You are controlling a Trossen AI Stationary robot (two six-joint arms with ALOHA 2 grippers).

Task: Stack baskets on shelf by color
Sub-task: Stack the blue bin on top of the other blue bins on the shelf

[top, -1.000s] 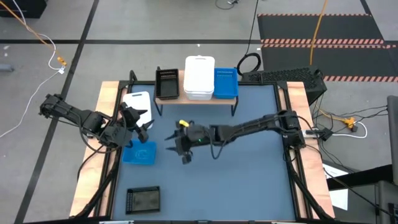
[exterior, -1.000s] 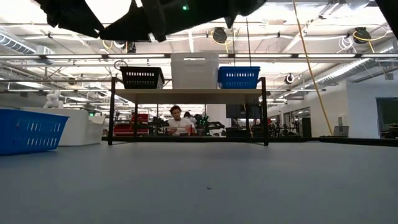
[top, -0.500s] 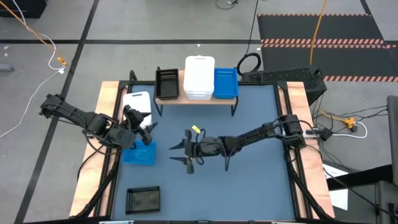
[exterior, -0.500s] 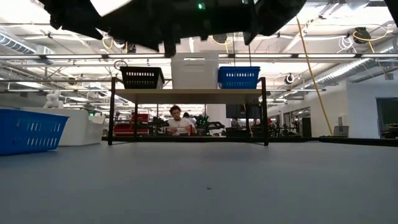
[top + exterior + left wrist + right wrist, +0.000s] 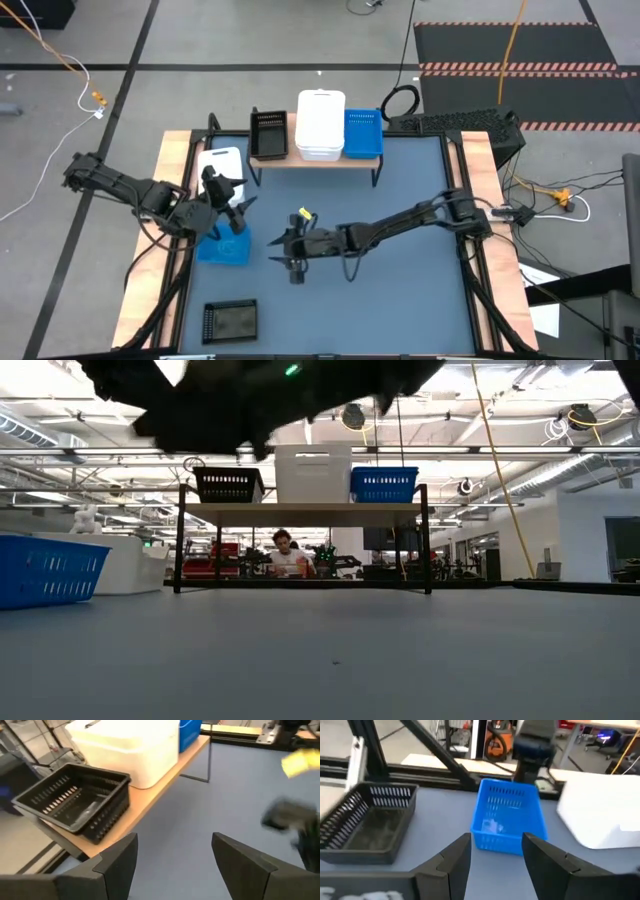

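1. Your shelf (image 5: 315,160) holds a black basket (image 5: 268,134), a white stack (image 5: 320,124) and a blue basket (image 5: 363,132).
2. Left on the mat: a white basket (image 5: 218,166), blue basket (image 5: 224,245) and black basket (image 5: 230,321).
3. Your right gripper (image 5: 291,246) hangs spread and empty beside that loose blue basket; the left gripper (image 5: 226,195), also spread and empty, hovers above it.

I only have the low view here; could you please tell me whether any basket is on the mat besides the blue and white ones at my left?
Observer: Yes, a black basket lies by the mat's left edge, at the end away from the shelf.
Operator: Thank you. Which arm is the dark shape across the top of my view?
Observer: Most likely the right one; its gripper hangs over mid-mat, jaws open, facing the blue basket.
Operator: And the left arm, please?
Observer: Its gripper hovers by the white basket on the mat, jaws open and empty, pointed toward the shelf.
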